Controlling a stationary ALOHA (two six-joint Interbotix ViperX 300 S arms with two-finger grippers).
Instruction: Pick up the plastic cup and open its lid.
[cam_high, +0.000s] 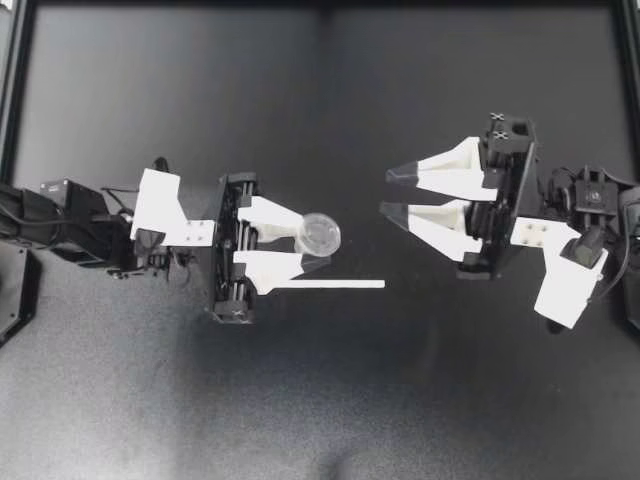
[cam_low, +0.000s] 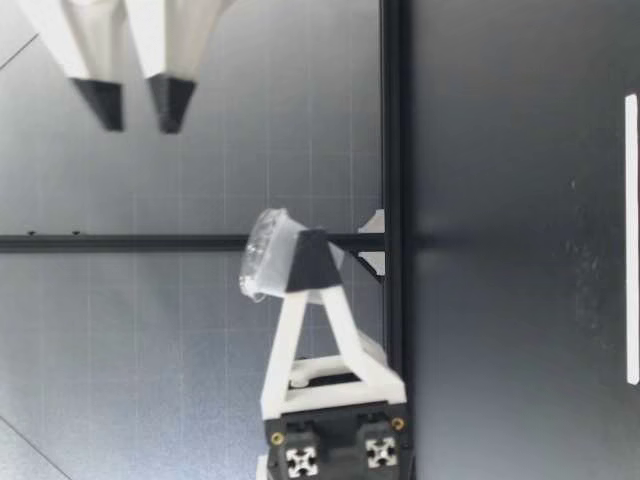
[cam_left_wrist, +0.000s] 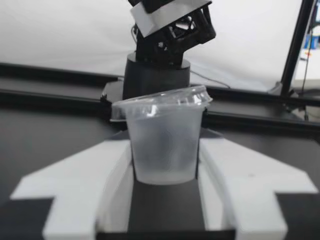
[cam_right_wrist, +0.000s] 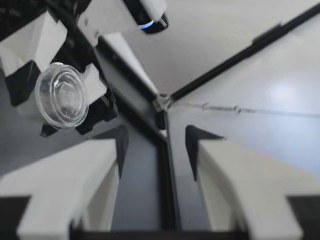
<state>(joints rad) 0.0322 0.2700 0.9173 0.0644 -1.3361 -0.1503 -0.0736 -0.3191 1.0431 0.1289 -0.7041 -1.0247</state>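
Top view — my left gripper (cam_high: 311, 244) pinches the small clear plastic cup (cam_left_wrist: 164, 145); light, flimsy — my spread right gripper (cam_high: 387, 192) should catch the lid (cam_high: 321, 235) at its rim.

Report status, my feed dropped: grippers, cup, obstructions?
Left gripper shut on plastic cup, held off table, lid on. Right gripper open, short of cup. Nothing between them.

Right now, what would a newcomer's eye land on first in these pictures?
The clear cup, its lid on, is held off the table between the fingers of my left hand. Facing it across the middle, my right hand hangs open and empty. A thin white strip lies on the table beside the left hand.
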